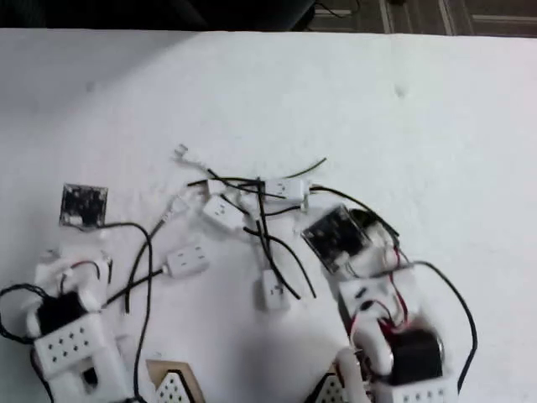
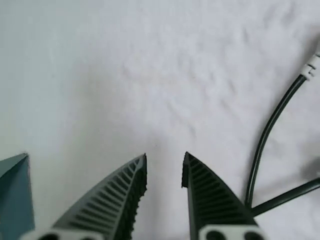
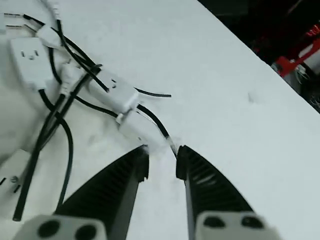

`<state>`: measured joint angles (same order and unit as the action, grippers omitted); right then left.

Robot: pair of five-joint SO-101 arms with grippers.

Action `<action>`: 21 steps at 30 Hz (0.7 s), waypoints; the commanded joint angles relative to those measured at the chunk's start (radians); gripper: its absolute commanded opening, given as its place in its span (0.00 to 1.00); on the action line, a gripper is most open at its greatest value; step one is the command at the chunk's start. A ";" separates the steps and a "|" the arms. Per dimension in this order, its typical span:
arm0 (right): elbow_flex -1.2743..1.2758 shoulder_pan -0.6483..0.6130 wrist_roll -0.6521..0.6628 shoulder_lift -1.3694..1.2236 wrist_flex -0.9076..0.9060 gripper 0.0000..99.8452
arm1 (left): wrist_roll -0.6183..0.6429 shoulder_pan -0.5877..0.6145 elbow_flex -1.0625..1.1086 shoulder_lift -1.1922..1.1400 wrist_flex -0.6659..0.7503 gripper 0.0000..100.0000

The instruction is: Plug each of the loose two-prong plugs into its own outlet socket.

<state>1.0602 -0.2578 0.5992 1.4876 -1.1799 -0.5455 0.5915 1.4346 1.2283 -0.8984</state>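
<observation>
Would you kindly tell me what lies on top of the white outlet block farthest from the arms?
Thin black cables cross over the outlet block; the strip of its face beneath them is hidden.

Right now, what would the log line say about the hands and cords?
left hand: open, over bare table | right hand: open, by tangled cords | sockets: scattered mid-table
</observation>
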 commanded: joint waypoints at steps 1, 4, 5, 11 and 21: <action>-0.218 -0.067 0.008 -0.312 -0.004 0.11 | 0.009 -0.027 0.064 0.107 0.020 0.13; -0.384 -0.082 0.008 -0.568 -0.005 0.11 | 0.008 -0.042 0.098 0.154 0.015 0.13; -0.439 -0.082 0.008 -0.650 -0.005 0.11 | 0.008 -0.042 0.107 0.165 0.015 0.13; -0.710 -0.082 0.008 -1.047 -0.008 0.11 | 0.014 -0.042 0.133 0.188 0.014 0.26; -0.829 -0.077 -0.091 -1.380 -0.015 0.20 | 0.014 -0.041 0.138 0.188 0.020 0.28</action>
<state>0.2777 -0.3330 0.5608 0.1266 -1.1845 -0.5455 0.5562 1.5804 1.4032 -0.8968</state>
